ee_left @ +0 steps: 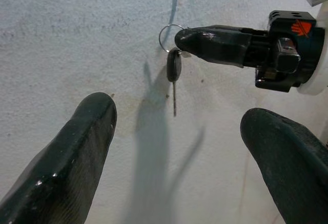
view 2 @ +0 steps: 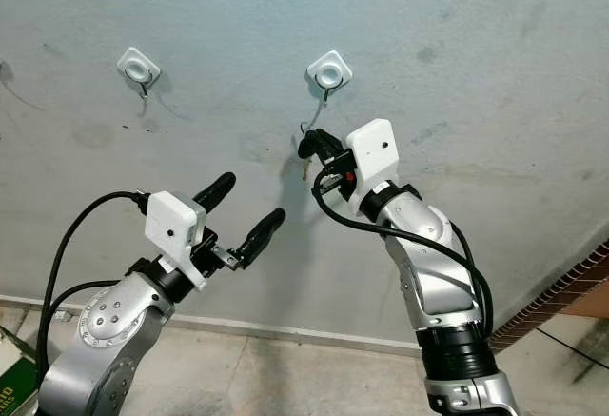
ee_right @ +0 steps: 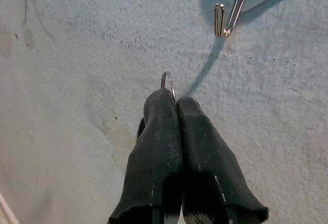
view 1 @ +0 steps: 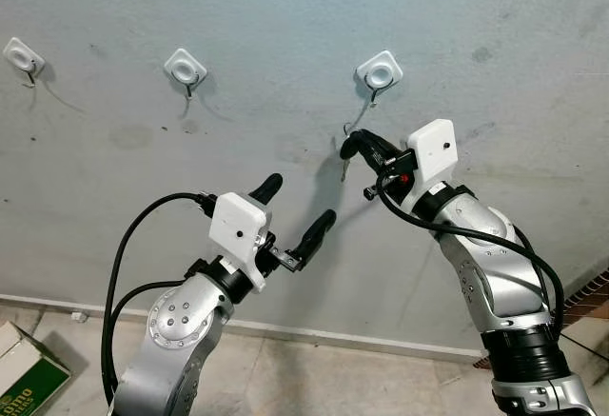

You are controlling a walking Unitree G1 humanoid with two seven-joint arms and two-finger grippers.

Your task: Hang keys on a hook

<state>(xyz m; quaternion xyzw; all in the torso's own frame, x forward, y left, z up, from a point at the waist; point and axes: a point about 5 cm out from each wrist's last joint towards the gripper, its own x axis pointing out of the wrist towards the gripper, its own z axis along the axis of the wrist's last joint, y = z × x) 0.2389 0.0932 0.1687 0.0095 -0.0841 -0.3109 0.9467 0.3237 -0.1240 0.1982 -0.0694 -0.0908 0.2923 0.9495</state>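
Three white hooks sit on the grey wall; the rightmost hook (view 1: pixel 379 76) has a metal prong (ee_right: pixel 225 20). Just below it my right gripper (view 1: pixel 350 140) is shut on a silver key ring (ee_right: pixel 167 83). A black-headed key (ee_left: pixel 173 75) dangles from the ring against the wall, a short way under the prong and apart from it. Lower and to the left, my left gripper (view 1: pixel 297 208) is raised toward the wall with its fingers (ee_left: pixel 66 157) spread open and nothing between them.
Two more white hooks (view 1: pixel 185 67) (view 1: pixel 23 57) hang on the wall further left. A skirting board runs along the tiled floor (view 1: pixel 314 378). A green and white cardboard box (view 1: pixel 24 378) lies at the lower left. A brick edge (view 1: pixel 585 302) shows at the right.
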